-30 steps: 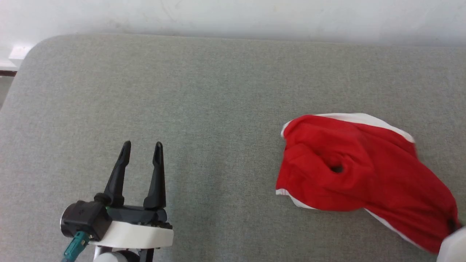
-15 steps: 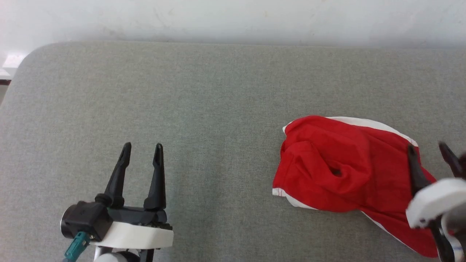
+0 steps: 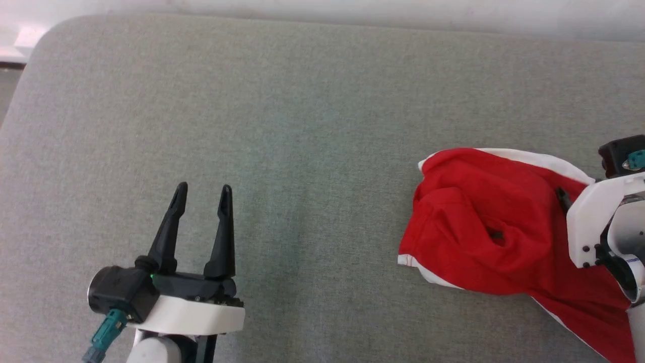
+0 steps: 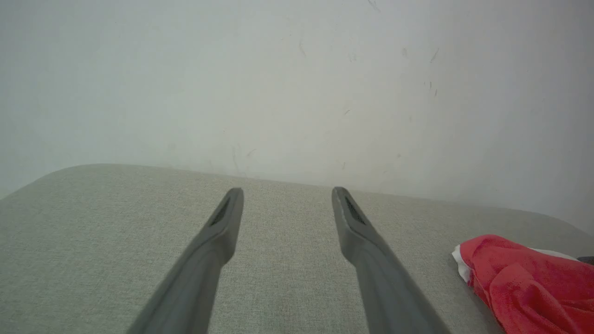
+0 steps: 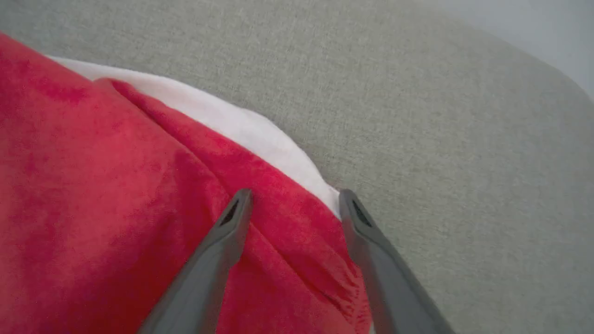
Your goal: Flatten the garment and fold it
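Both right gripper (image 5: 294, 204) and left gripper (image 3: 201, 194) gape wide, holding nothing — the right one hangs over the crumpled garment (image 3: 494, 237), fingertips either side of its white-trimmed edge. Garment lies at the right of the grey surface (image 3: 302, 101), long axis slanting far-left to near-right; left arm well apart, right arm nearer

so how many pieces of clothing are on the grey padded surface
1: a bright red fabric pair of shorts with white trim, at the right of the grey surface beneath the open right gripper. More may lie off-frame.

Bright red garment (image 3: 478, 217) with white trim on plain grey surface (image 3: 302, 126).
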`<state>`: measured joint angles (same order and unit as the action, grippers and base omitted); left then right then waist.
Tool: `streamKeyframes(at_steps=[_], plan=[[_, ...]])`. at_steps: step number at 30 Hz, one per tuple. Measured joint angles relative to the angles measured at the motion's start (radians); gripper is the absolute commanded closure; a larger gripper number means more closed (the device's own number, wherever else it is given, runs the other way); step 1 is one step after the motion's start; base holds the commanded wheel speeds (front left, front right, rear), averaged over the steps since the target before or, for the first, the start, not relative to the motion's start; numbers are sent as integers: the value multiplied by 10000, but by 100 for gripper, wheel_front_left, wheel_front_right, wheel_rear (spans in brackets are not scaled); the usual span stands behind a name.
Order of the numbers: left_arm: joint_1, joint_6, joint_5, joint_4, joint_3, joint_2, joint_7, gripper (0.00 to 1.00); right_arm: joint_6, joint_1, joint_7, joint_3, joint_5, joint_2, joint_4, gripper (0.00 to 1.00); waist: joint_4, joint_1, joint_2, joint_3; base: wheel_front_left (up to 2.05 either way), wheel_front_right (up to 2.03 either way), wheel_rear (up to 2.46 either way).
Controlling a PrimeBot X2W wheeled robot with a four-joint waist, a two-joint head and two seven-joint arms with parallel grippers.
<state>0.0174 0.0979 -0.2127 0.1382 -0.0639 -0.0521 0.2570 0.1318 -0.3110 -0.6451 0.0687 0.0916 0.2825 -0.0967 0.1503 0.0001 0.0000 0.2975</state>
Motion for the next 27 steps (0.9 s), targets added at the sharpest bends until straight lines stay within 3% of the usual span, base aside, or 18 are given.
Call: streamKeyframes(at_steps=[5,6,7,8,9,20,27], plan=[[142,67,-13,-4,2,-2,0,0,-2,-234,-587,-608,359,633,-614,3,239,0,0,317,0,0,0],[143,69,-38,-6,6,-2,0,0,-4,-316,-587,-675,401,719,-644,53,281,-1,0,359,0,0,0],[146,69,-63,-8,6,-2,0,0,-4,-388,-566,-779,416,800,-650,53,317,-1,0,401,0,0,0],[158,69,-71,-10,4,-2,0,0,-4,-456,-447,-886,410,874,-639,82,343,0,0,441,0,0,0],[183,69,-71,-10,4,-2,0,0,-4,-545,-301,-1018,382,959,-640,100,364,0,0,480,0,0,0],[778,69,-255,12,-307,-2,0,0,0,-3011,869,-2211,-341,2067,-669,100,673,0,0,1102,0,0,0],[1173,65,-428,-35,-500,0,0,0,0,-4578,1549,-2435,-1080,2614,-1524,100,1067,0,0,1626,0,0,0]])
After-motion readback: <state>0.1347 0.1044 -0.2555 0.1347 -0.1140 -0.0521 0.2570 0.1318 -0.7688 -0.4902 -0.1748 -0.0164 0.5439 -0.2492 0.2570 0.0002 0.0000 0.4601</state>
